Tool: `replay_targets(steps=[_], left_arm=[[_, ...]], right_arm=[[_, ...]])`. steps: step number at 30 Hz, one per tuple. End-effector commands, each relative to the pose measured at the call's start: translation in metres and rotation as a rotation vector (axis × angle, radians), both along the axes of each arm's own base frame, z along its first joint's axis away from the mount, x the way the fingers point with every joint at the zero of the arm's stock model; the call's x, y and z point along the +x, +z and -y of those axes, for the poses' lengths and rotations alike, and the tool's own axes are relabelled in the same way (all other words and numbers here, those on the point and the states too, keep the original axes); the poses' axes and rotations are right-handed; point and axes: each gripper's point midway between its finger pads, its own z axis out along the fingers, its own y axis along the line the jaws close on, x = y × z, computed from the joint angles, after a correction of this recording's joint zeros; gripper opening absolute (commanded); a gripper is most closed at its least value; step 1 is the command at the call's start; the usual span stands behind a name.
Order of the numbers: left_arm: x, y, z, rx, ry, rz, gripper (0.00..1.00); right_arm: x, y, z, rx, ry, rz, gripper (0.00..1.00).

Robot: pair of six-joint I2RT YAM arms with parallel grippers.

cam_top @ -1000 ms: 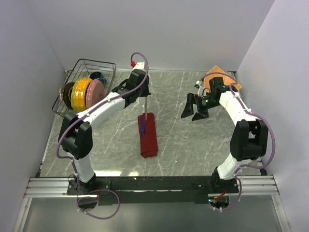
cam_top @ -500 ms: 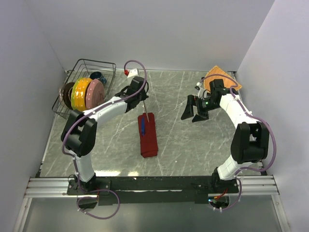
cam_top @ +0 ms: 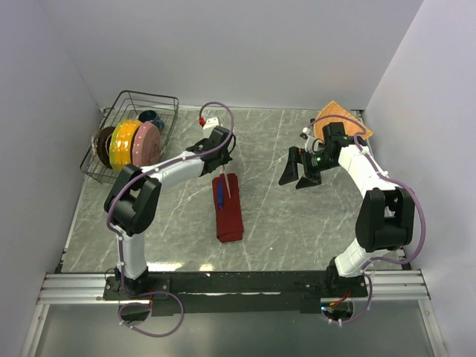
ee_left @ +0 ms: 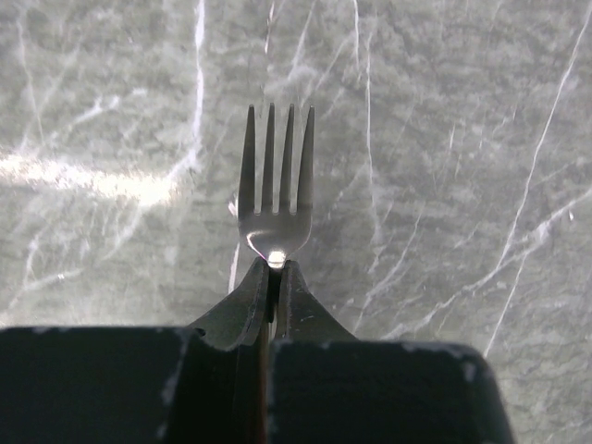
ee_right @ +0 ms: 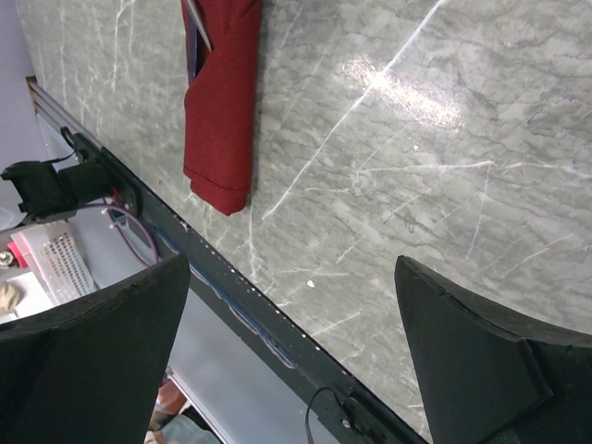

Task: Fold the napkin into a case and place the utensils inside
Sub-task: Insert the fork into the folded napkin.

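Best done slowly: with the left gripper (ee_left: 271, 273), line the fork (ee_left: 275, 199) up with the long axis of the napkin (cam_top: 230, 216). Aim the handle end at the open far end of the fold, just beside the blue knife (cam_top: 220, 195) tucked in there. Slide in low and flat so the cloth is not pushed toward the near edge or bunched. Let go only once most of the fork lies inside.

Clenched tight on the fork, fingers pinched together at its neck, the tined head jutting out beyond them. From the wrist camera, only bare marble under the tines. From above, fork slanting down from the gripper to the napkin's far end, handle tip just right of the blue knife. Cannot tell whether the tip has entered the fold or only hovers above it.

Napkin folded into a narrow dark red case, lying mid-table (cam_top: 297, 230), long axis running near to far.

Right gripper (cam_top: 299, 172) spread wide and holding nothing, raised well to the right of the napkin. Wire rack (cam_top: 160, 100) with coloured plates at far left, orange woven mat (cam_top: 332, 113) at far right.
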Motion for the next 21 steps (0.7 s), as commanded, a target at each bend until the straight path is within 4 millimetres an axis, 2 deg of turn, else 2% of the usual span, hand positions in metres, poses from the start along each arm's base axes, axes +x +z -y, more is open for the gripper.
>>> replay_targets(steps=[1,5,11,21], left_arm=[[-0.015,0.007,0.013,-0.035,-0.009,-0.010,0.01],[-0.026,-0.004,0.015,-0.032,-0.010,-0.052,0.01],[-0.037,-0.003,0.018,-0.040,-0.028,-0.071,0.01],[-0.067,-0.021,0.022,-0.029,-0.048,-0.175,0.01]], right_arm=[[-0.004,0.012,-0.002,0.014,0.013,0.046,1.00],[-0.003,0.013,-0.003,0.020,0.014,0.044,1.00],[-0.004,0.013,-0.004,0.023,0.011,0.040,1.00],[0.002,0.013,-0.004,0.025,0.006,0.042,1.00]])
